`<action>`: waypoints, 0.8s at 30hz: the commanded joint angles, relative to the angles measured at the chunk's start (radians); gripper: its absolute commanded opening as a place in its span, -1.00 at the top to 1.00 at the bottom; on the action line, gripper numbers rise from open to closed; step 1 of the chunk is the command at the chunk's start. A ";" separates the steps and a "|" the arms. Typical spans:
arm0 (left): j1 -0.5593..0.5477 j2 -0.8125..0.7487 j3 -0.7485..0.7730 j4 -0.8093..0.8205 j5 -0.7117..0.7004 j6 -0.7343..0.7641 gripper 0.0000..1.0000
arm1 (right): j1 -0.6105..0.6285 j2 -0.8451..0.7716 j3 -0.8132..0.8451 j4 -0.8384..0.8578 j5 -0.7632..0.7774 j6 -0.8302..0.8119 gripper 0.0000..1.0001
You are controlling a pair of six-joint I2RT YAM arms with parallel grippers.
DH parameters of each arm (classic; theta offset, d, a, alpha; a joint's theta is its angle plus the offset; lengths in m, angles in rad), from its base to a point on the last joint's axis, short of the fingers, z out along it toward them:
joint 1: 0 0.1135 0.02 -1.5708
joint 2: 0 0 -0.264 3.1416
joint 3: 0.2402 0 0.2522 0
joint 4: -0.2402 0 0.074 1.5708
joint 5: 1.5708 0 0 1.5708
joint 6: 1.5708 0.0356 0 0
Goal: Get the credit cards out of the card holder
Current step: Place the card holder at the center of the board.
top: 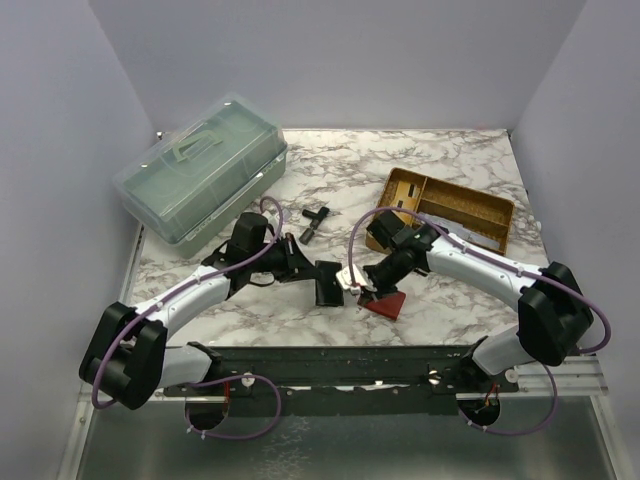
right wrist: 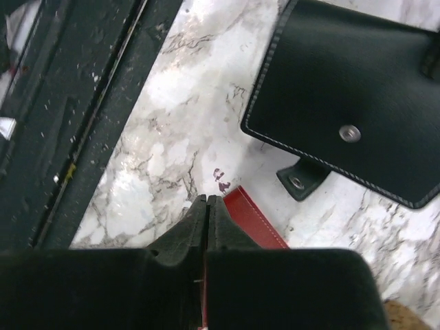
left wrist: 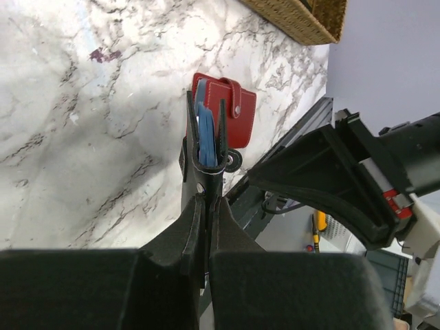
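My left gripper is shut on the lower edge of a black card holder, holding it upright and edge-on. Its light blue inside shows between its covers. In the top view the same holder hangs at the left gripper near the table's front middle. A red card holder lies flat just right of it, its snap flap showing. My right gripper is shut with nothing seen in it, its tips over the marble beside the red holder's edge. The black holder's cover is ahead of it.
A clear green lidded box stands at the back left. A woven yellow tray sits at the back right. A small black tool lies between them. The black base rail runs along the near edge.
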 commanded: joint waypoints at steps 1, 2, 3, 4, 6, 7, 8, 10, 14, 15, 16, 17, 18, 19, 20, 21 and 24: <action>0.015 -0.006 -0.022 -0.003 -0.021 0.008 1.00 | 0.003 -0.012 0.029 0.100 -0.050 0.290 0.93; 0.016 0.001 -0.025 -0.006 -0.040 0.006 1.00 | 0.002 -0.010 0.045 0.114 -0.086 0.358 0.81; 0.016 0.012 -0.027 -0.006 -0.069 -0.002 1.00 | 0.002 -0.009 0.054 0.139 -0.124 0.438 0.77; 0.017 0.024 -0.029 -0.026 -0.108 -0.011 1.00 | 0.001 -0.009 0.057 0.167 -0.157 0.510 0.74; 0.017 0.053 -0.029 -0.041 -0.170 -0.030 0.84 | -0.011 -0.017 0.047 0.230 -0.211 0.643 0.69; 0.017 0.062 -0.020 -0.071 -0.229 -0.043 0.71 | -0.019 -0.017 0.042 0.249 -0.222 0.688 0.68; 0.017 0.070 -0.004 -0.136 -0.316 -0.055 0.54 | -0.028 -0.018 0.038 0.261 -0.228 0.721 0.68; 0.016 0.069 0.033 -0.274 -0.500 -0.078 0.22 | -0.041 -0.018 0.032 0.278 -0.229 0.760 0.67; 0.016 0.030 0.102 -0.484 -0.724 -0.082 0.06 | -0.055 -0.037 -0.005 0.335 -0.189 0.827 0.60; 0.015 0.010 0.115 -0.519 -0.755 -0.083 0.05 | -0.057 -0.041 -0.014 0.351 -0.175 0.848 0.57; 0.013 -0.019 0.123 -0.538 -0.768 -0.081 0.04 | -0.059 -0.042 -0.019 0.367 -0.162 0.876 0.54; 0.012 -0.046 0.126 -0.542 -0.762 -0.072 0.04 | -0.061 -0.039 -0.022 0.380 -0.155 0.902 0.52; 0.008 -0.084 0.128 -0.540 -0.741 -0.065 0.02 | -0.063 -0.035 -0.021 0.391 -0.154 0.933 0.48; 0.002 -0.105 0.129 -0.529 -0.705 -0.053 0.00 | -0.064 -0.028 -0.020 0.403 -0.155 0.964 0.46; -0.005 -0.115 0.128 -0.513 -0.662 -0.039 -0.07 | -0.066 -0.017 -0.016 0.417 -0.158 1.008 0.45; -0.014 -0.118 0.130 -0.508 -0.625 -0.037 -0.10 | -0.068 -0.005 -0.011 0.429 -0.159 1.061 0.44; -0.093 -0.098 0.146 -0.512 -0.590 -0.042 -0.19 | -0.077 0.047 0.001 0.469 -0.179 1.225 0.42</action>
